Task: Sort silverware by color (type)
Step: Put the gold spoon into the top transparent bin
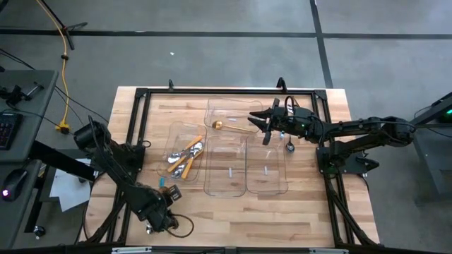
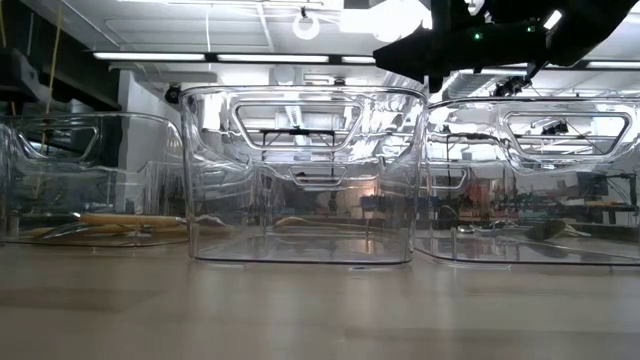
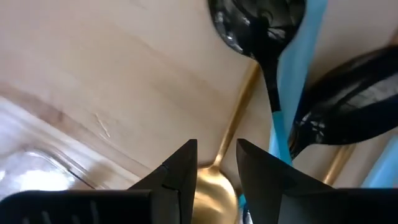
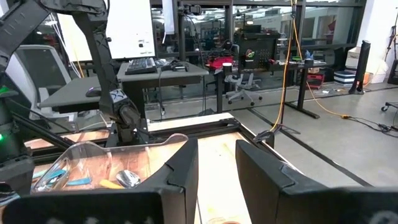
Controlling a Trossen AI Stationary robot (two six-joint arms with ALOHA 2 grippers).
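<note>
My left gripper (image 3: pixel 216 163) is open, low over loose silverware (image 1: pixel 164 188) on the table near its front left. Its fingers stand on either side of an all-gold spoon (image 3: pixel 214 190), next to dark spoons with teal handles (image 3: pixel 264 37). My right gripper (image 1: pixel 264 127) is open and empty above the far clear tray (image 1: pixel 233 107), in which another gold spoon (image 1: pixel 227 125) lies. Silver spoons with orange handles (image 1: pixel 185 156) lie in the left tray (image 1: pixel 176 130) and also show in the low view (image 2: pixel 120 222).
Two more clear trays (image 1: pixel 226 185) (image 1: pixel 267 185) stand side by side at the middle, each holding a small pale piece. A small dark item (image 1: pixel 289 147) lies right of them. A black frame (image 1: pixel 141 95) runs round the table. Desks and chairs stand beyond.
</note>
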